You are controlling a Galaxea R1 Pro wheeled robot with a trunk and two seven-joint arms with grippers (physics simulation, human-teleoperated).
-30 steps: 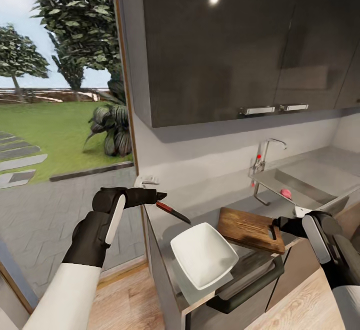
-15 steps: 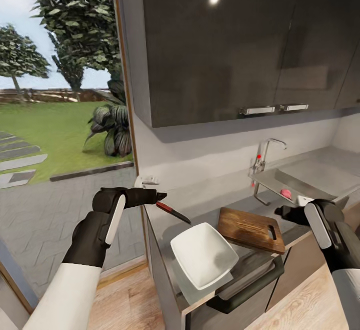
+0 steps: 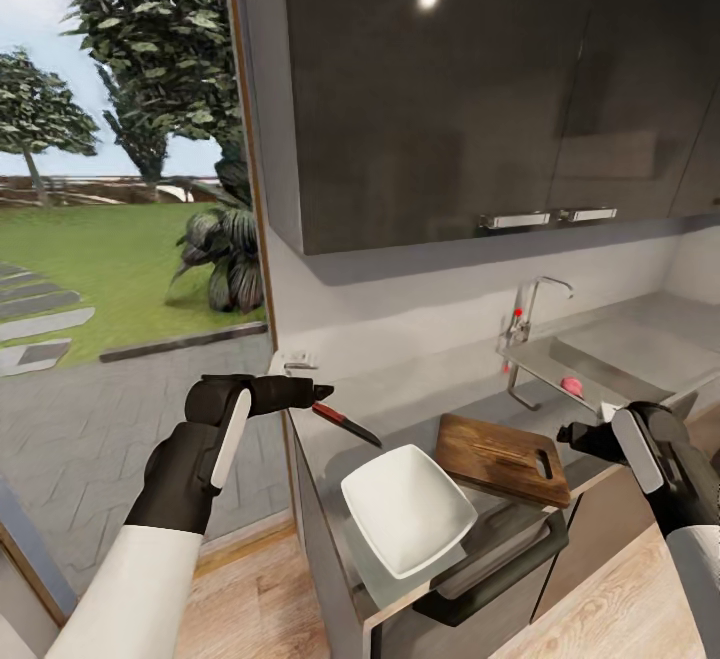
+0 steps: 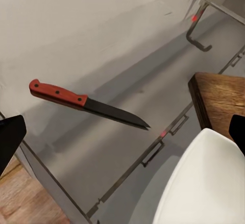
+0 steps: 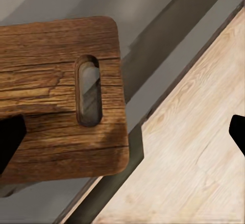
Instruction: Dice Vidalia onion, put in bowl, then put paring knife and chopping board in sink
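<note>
The shallow white square bowl is empty on the grey surface; a small pink onion lies in the far steel sink. Both tools, left and right, are spread and hold nothing.

- Left arm: white sleeve-like forearm, black wrist housing with a white oblong stripe.
- Left gripper: black, tapered fingers.
- Right arm: dark grey-black, white stripe, white lower segment.

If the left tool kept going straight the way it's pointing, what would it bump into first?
Probably the paring knife: the left tool points at its red handle on the countertop. Depth is hard to judge.
</note>
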